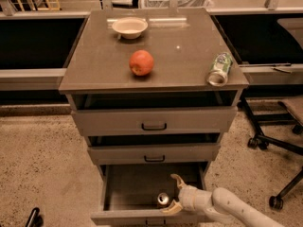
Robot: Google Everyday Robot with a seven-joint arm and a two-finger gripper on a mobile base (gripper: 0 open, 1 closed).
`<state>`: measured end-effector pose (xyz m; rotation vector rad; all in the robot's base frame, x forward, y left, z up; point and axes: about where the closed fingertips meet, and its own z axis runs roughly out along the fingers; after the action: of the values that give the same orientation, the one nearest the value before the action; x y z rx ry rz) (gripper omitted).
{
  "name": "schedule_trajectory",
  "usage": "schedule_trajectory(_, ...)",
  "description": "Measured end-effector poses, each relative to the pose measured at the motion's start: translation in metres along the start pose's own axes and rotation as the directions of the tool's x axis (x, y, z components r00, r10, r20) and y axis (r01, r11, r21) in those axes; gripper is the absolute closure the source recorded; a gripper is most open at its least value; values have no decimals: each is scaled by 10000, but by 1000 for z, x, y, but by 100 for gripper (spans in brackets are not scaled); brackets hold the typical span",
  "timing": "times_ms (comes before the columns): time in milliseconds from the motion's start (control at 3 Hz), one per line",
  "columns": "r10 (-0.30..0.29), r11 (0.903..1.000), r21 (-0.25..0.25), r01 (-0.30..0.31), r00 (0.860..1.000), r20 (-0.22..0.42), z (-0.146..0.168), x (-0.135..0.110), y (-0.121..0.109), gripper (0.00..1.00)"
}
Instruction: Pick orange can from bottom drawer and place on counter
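The bottom drawer [128, 188] is pulled open under two shallower grey drawers. The orange can [163, 199] stands upright inside it near the front, only its silver top and a bit of dark side showing. My gripper [174, 192] reaches into the drawer from the lower right, its two pale fingers spread open. It is just right of the can, with the lower finger [170, 207] by the can's front and the upper finger [178, 179] behind it. The counter [184, 60] is the flat grey-brown cabinet top above.
On the counter are a white bowl [129, 27], a red apple [141, 63] and a green-and-white can [220, 69] lying on its side at the right edge. Office chair legs [274, 145] stand on the speckled floor to the right.
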<state>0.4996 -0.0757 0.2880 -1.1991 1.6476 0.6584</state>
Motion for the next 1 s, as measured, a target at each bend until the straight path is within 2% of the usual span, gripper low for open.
schedule_trajectory(667,-165,9993,-315,184,9981,592,16,7,-1,9)
schedule_trajectory(1000,-60,9993,-367,87,9974,716,22,14,-3,11)
